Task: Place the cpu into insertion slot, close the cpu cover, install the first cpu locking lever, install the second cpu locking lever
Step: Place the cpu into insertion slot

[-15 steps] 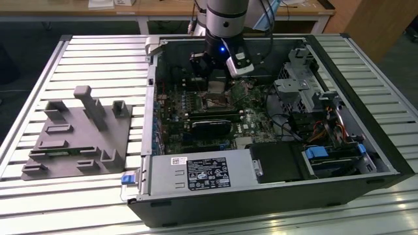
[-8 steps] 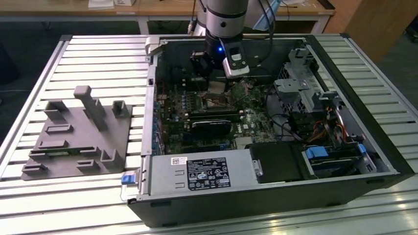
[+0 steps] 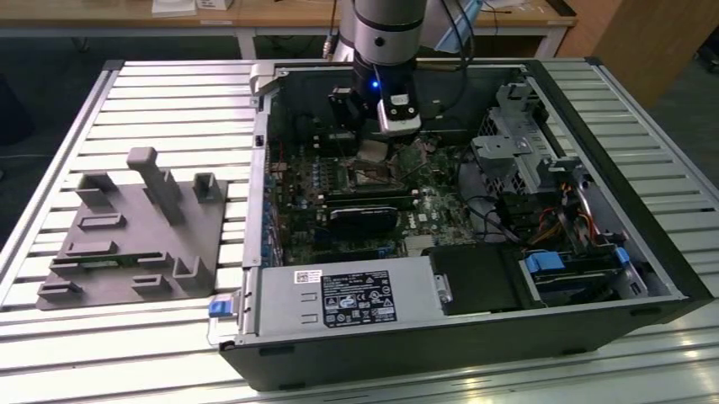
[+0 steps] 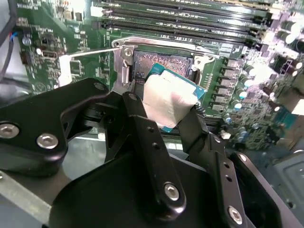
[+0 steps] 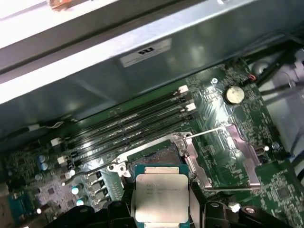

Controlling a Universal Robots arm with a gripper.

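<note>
the silver-grey arm [image 3: 382,29] has black fingers [image 4: 146,137] with silver screws [image 4: 171,191].

In the second wrist view the fingers [image 4: 142,133] of the gripper [image 4: 166,114], clamped on the cpu [image 4: 168,95], hide two of its edges; the cpu covers part of the insertion slot [image 4: 142,64]; in the first wrist view the picture's edge cuts off one side of the cpu; in the exterior view the arm [image 3: 382,25] is cut off by the picture's edge.
</note>
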